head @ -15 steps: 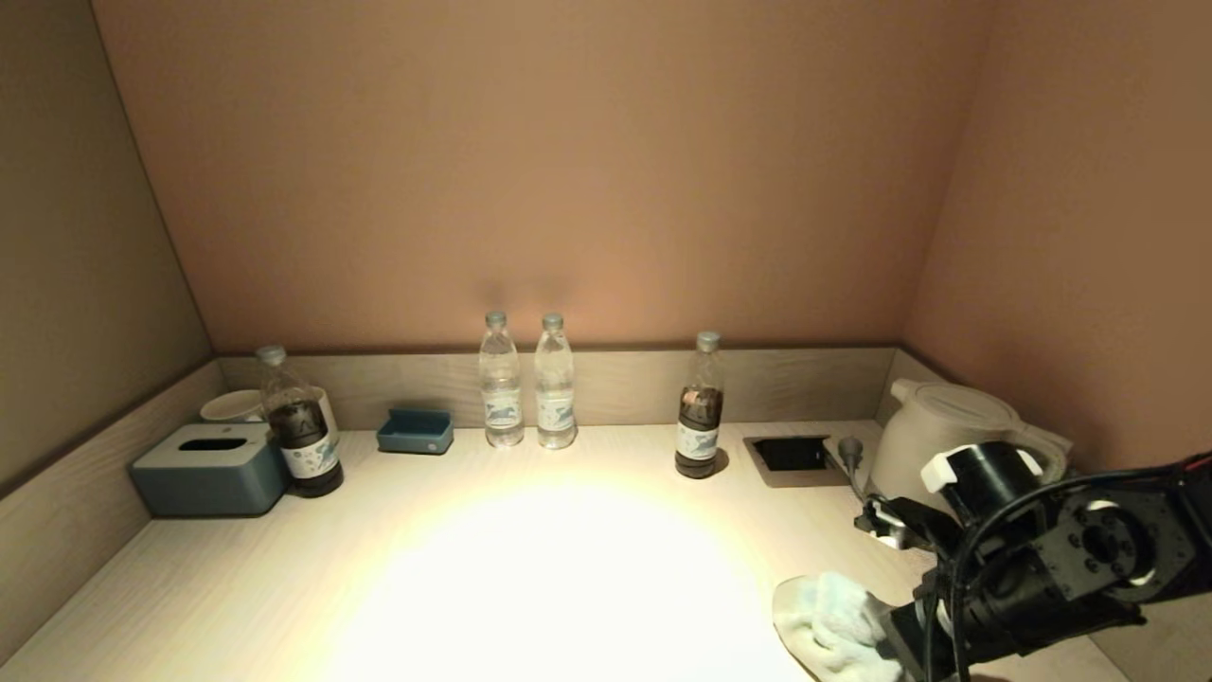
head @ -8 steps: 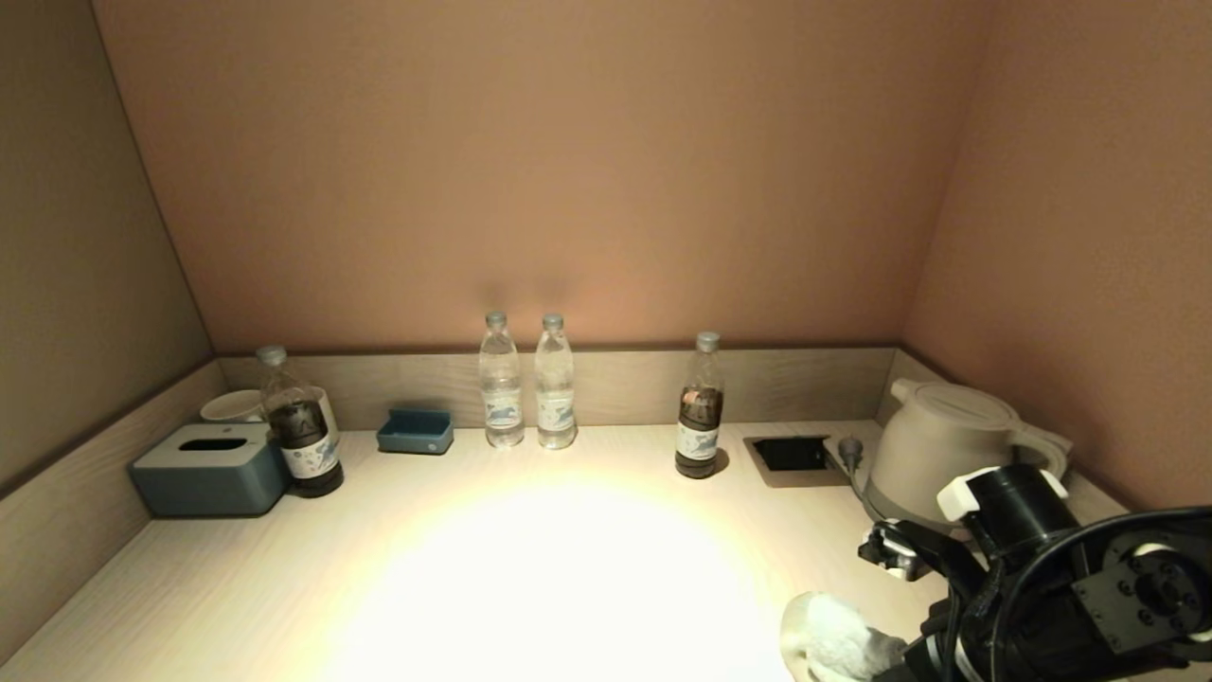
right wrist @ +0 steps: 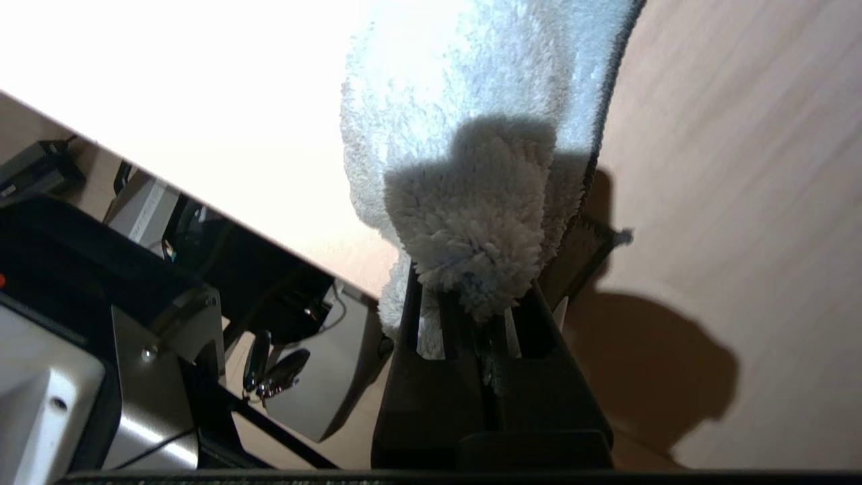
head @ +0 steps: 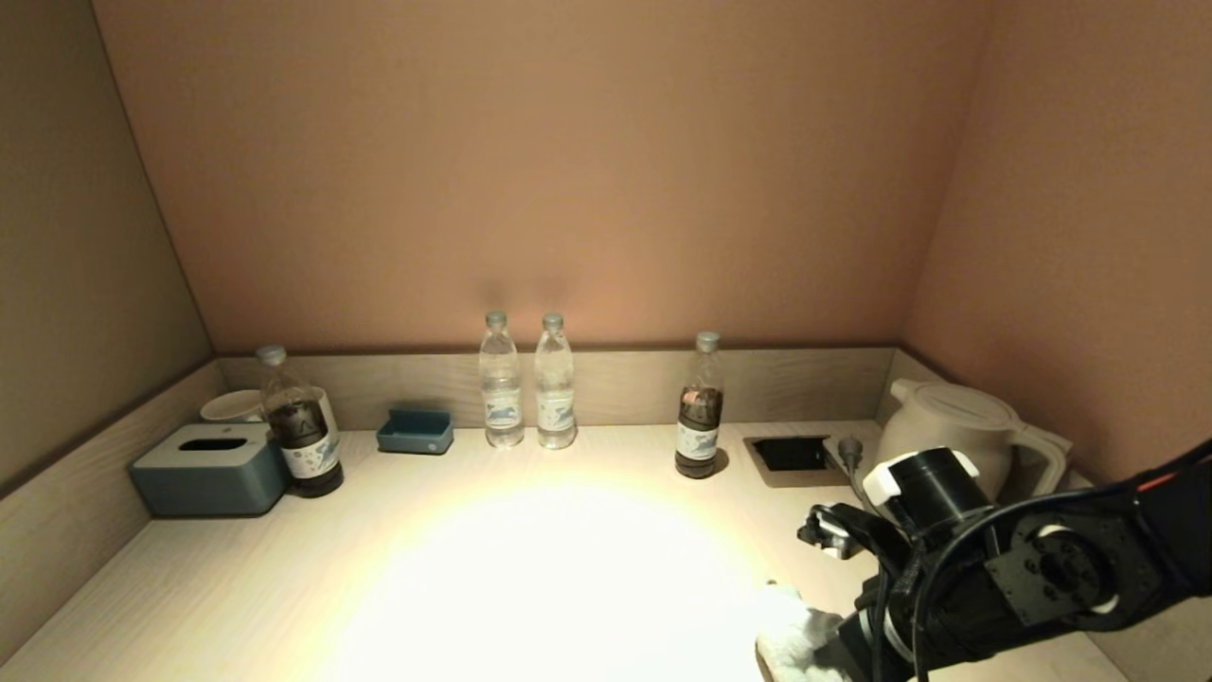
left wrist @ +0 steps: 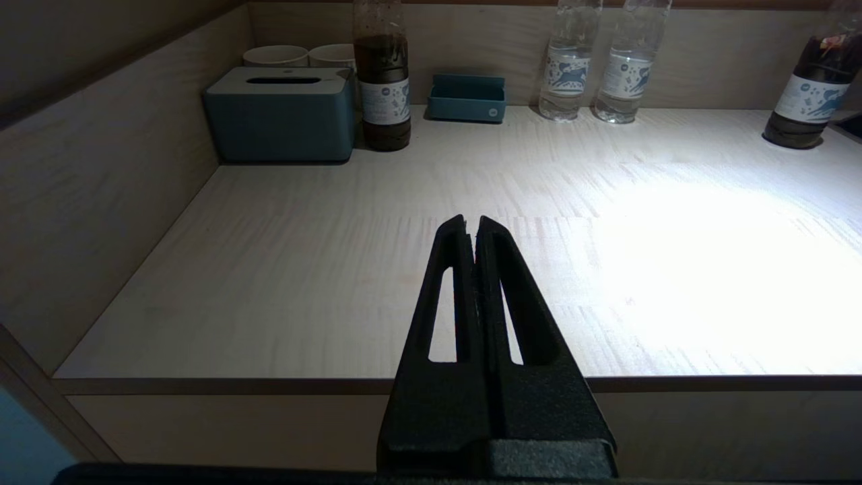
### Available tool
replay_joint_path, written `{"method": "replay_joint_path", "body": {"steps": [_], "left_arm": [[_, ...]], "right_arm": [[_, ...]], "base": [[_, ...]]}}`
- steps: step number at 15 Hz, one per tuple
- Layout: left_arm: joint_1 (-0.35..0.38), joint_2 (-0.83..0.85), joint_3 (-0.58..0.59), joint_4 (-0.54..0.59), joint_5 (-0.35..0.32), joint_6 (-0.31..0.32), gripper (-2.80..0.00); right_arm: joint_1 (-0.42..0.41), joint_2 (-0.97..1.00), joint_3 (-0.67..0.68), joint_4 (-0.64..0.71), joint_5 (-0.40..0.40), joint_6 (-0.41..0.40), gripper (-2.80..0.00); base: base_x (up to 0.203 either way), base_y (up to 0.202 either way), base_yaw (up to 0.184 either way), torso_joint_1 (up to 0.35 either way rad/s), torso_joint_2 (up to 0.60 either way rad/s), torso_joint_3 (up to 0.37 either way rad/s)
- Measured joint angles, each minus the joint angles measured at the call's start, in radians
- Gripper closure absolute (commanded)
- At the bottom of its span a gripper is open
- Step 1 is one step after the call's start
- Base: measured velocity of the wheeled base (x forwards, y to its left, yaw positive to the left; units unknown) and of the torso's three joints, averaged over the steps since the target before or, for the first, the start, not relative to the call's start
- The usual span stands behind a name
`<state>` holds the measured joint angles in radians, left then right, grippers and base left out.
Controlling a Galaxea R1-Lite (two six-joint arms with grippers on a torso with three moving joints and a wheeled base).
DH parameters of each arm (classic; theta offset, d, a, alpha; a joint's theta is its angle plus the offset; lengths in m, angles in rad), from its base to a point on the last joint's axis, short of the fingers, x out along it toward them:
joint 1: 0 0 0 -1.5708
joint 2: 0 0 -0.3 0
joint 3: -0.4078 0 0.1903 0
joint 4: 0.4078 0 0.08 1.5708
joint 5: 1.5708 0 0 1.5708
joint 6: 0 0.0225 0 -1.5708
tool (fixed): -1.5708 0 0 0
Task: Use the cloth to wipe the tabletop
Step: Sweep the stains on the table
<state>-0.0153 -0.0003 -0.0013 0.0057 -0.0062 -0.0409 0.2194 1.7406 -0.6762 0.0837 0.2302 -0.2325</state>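
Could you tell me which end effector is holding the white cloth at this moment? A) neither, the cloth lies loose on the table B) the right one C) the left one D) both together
B: the right end effector is shut on a bunched fold of the cloth at the table's near right edge, while the left end effector is shut on nothing, off the table's front edge.

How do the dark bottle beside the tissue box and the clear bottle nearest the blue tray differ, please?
The dark bottle holds dark liquid filling only its lower part; the clear bottle looks clear all the way through. The dark bottle stands at the tabletop's left end, touching or nearly touching the tissue box; the clear bottle stands by the back wall, close beside a matching bottle. Both stand upright, capped, with pale labels.
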Motion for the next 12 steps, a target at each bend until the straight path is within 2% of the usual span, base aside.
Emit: {"method": "replay_joint_path", "body": {"steps": [6, 12], "left_arm": [[0.0, 0.0, 0.0, 0.0, 0.0, 0.0, 0.0], [0.0, 0.0, 0.0, 0.0, 0.0, 0.0, 0.0]], "right_arm": [[0.0, 0.175, -0.217, -0.016, -0.01, 0.099, 0.0], [-0.03, 0.339, -0.39, -0.011, -0.035, 0.156, 0.0]], "base": [[0.0, 0.0, 0.0, 0.0, 0.0, 0.0], [0.0, 0.0, 0.0, 0.0, 0.0, 0.0]]}}
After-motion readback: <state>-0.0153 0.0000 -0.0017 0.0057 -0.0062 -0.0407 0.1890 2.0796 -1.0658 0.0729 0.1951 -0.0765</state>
